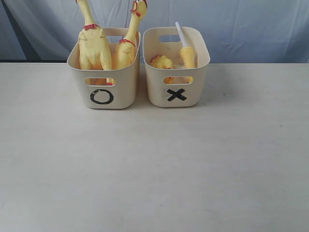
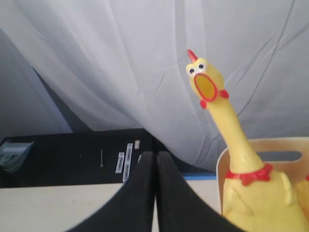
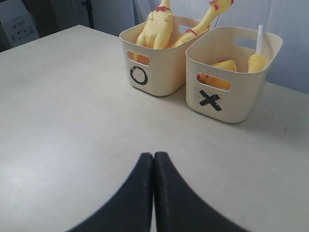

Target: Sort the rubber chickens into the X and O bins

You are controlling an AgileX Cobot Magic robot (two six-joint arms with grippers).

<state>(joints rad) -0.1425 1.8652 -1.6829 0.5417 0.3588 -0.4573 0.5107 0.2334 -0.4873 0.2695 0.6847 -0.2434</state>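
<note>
Two long yellow rubber chickens [image 1: 95,48] upright in cream plastic O tub [image 1: 102,96], third chicken [image 1: 187,55] in matching X tub [image 1: 176,94], left gripper [image 2: 155,158] and right gripper [image 3: 153,158] both closed, empty

Lab-like test stand: white drape [image 1: 251,24], pale tabletop [image 1: 154,169].

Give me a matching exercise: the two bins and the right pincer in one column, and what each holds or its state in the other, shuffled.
Column one:
1. O bin
2. X bin
3. right pincer

Column two:
A. shut, holding nothing
B. two upright chickens inside
C. chicken with a white tube inside

Pairs: 1-B, 2-C, 3-A.
</note>
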